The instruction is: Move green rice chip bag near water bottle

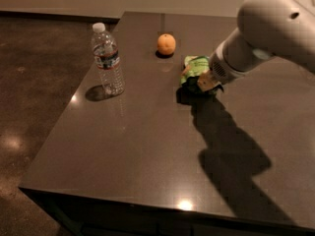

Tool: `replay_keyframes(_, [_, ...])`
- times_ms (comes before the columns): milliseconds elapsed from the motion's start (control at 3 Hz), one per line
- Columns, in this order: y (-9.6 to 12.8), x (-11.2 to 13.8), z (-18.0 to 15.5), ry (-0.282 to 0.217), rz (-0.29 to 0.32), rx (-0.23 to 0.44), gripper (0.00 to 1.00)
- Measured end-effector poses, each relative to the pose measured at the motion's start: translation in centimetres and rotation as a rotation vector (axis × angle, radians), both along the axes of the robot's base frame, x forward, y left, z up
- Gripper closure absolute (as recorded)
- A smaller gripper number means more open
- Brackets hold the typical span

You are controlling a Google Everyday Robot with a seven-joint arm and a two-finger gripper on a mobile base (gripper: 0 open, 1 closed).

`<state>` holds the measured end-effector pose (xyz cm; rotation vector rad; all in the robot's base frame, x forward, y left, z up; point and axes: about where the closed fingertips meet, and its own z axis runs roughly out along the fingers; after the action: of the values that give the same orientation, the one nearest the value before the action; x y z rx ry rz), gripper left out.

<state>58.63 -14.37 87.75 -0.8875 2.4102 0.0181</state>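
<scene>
The green rice chip bag (195, 67) is a crinkled bright-green pouch held just above the dark table, right of centre. My gripper (204, 81) is shut on its right side, with the large white arm (266, 28) reaching in from the upper right. The water bottle (108, 59), clear with a white cap and a blue, red and white label, stands upright near the table's left edge, well to the left of the bag.
A round orange fruit (166, 44) sits on the table (133, 151) just up and left of the bag. The table's left edge drops to a dark polished floor (34, 82). The arm casts a broad shadow on the table's right half.
</scene>
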Motion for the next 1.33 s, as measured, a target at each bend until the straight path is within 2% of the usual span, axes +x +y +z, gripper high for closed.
replay_keyframes(333, [3.6,0.2,-1.2,0.011,0.068,0.031,1.00])
replay_keyframes(667, [6.2,-0.6,-1.0,0.007,0.113,0.038,1.00])
replay_keyframes(1000, [7.9,-1.8,-0.1,-0.002,0.143,0.035,1.00])
replay_keyframes(1333, [8.9,-2.6,0.2,0.008,0.162,0.034,1.00])
